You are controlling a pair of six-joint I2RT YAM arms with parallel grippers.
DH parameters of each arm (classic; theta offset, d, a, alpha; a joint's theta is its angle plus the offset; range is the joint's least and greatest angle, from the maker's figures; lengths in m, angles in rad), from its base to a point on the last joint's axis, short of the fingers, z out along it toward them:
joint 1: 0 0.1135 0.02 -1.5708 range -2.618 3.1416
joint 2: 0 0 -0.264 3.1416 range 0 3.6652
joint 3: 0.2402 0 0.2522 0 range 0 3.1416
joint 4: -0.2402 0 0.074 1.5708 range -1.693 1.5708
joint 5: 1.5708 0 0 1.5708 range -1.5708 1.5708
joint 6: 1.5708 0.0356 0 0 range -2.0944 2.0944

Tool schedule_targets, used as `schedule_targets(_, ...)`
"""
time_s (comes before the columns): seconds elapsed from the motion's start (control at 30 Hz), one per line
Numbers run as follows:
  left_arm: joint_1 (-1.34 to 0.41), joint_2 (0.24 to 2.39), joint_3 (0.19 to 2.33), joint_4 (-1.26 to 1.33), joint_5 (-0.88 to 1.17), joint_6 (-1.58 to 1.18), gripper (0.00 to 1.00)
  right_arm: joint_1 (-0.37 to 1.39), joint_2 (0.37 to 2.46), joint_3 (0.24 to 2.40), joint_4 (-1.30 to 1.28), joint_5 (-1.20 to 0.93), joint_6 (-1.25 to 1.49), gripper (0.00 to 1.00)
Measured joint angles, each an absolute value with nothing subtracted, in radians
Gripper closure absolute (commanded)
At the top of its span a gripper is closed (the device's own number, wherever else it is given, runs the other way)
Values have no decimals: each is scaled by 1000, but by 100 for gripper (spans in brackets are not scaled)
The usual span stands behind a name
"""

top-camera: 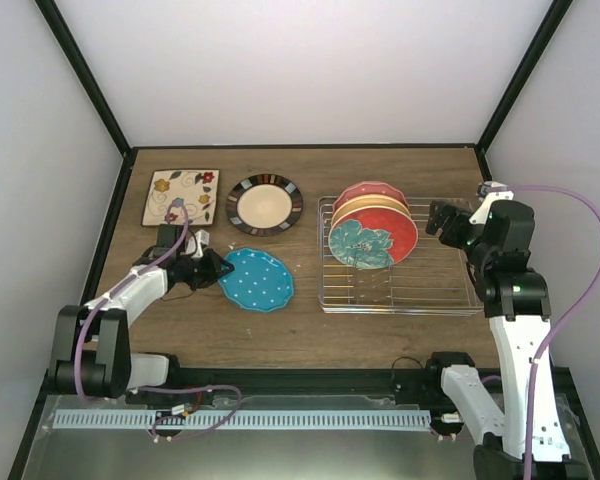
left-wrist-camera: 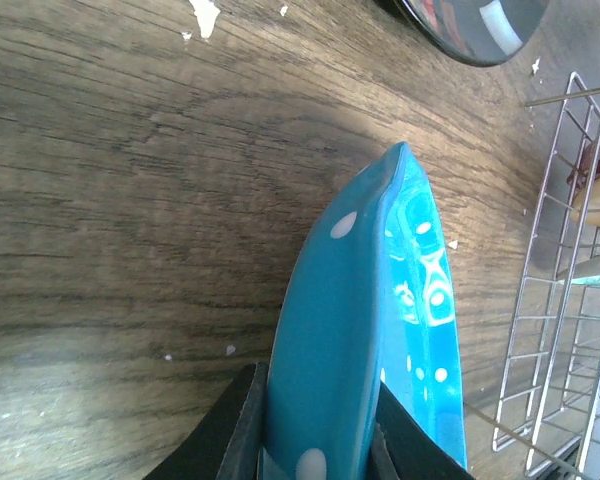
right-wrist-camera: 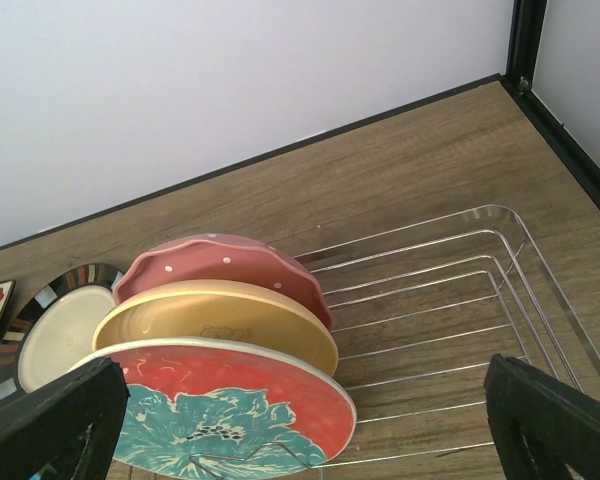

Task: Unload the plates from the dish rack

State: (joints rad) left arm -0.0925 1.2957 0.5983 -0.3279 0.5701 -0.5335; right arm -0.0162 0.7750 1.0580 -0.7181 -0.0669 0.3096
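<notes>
My left gripper [top-camera: 212, 271] is shut on the left rim of the teal polka-dot plate [top-camera: 257, 279], which lies low over the table left of the dish rack [top-camera: 450, 302]; its edge shows between my fingers [left-wrist-camera: 365, 330]. Three plates stand in the rack: the red one with a teal flower [top-camera: 372, 242] in front, the orange-yellow one [right-wrist-camera: 220, 315] behind it, the pink-red scalloped one [right-wrist-camera: 220, 265] at the back. My right gripper [top-camera: 442, 220] is open beside the rack's right part, apart from the plates. The square cream floral plate [top-camera: 181, 196] and the striped-rim plate [top-camera: 264, 205] lie flat at the back left.
Black frame posts and white walls close the table at the back and both sides. The rack's right half [right-wrist-camera: 450, 290] holds bare wires only. A pale chip [left-wrist-camera: 205, 14] marks the wood near the striped-rim plate.
</notes>
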Motion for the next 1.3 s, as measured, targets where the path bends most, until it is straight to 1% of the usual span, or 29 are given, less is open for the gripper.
schedule_targets(0.03, -93, 1306, 598, -318, 576, -538, 84, -16, 772, 1058, -720, -64, 309, 0)
schedule_targets(0.07, -93, 1316, 599, -308, 582, -541, 79, -16, 770, 1059, -723, -62, 310, 0)
schedule_targets(0.17, -98, 1341, 606, -286, 590, -546, 61, -16, 765, 1061, -728, -56, 309, 0)
schedule_targets(0.27, -105, 1370, 615, -286, 563, -541, 51, -16, 760, 1062, -733, -49, 310, 0)
schedule_targets(0.37, -105, 1381, 616, -297, 533, -540, 45, -16, 753, 1065, -736, -44, 310, 0)
schedule_targets(0.5, -105, 1379, 616, -316, 513, -537, 25, -16, 744, 1066, -741, -39, 311, 0)
schedule_targets(0.67, -105, 1367, 623, -339, 485, -527, 3, -16, 744, 1066, -741, -38, 312, 0)
schedule_targets(0.77, -105, 1361, 656, -355, 456, -513, 2, -16, 744, 1066, -741, -38, 316, 0)
schedule_targets(0.87, -103, 1361, 719, -376, 408, -488, 3, -16, 744, 1066, -741, -39, 321, 0)
schedule_targets(0.93, -101, 1362, 796, -380, 377, -455, 4, -16, 743, 1066, -741, -39, 326, 0)
schedule_targets(1.03, -110, 1385, 955, -327, 366, -395, 7, -16, 737, 1066, -741, -38, 328, 0)
schedule_targets(1.13, -162, 1472, 1180, -239, 408, -303, 9, -16, 727, 1065, -741, -38, 330, 0)
schedule_targets(1.17, -199, 1517, 1270, -210, 434, -253, 11, -16, 725, 1065, -741, -38, 331, 0)
schedule_targets(1.3, -383, 1661, 1519, -181, 508, -40, 21, -16, 719, 1066, -741, -38, 333, 0)
